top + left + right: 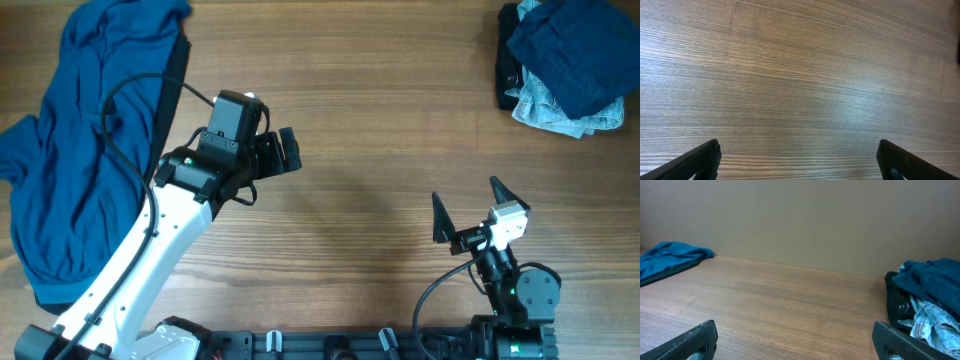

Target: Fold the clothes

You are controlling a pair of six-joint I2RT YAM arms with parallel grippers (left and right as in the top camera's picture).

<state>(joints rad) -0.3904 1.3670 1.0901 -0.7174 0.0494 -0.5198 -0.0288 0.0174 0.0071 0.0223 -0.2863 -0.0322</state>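
A crumpled blue shirt (75, 140) lies spread along the table's left side, with a dark garment edge (172, 85) under it. It also shows far left in the right wrist view (670, 257). A pile of clothes (565, 60), dark blue over light denim and black, sits at the back right, and shows at the right in the right wrist view (927, 305). My left gripper (285, 152) is open and empty over bare wood, right of the shirt; its fingers show in the left wrist view (800, 160). My right gripper (470, 205) is open and empty near the front right (797, 340).
The wooden table (380, 120) lies bare between the shirt and the pile. The left arm's white link and black cable (130, 150) lie over the shirt's right edge. A plain wall (800, 215) stands behind the table.
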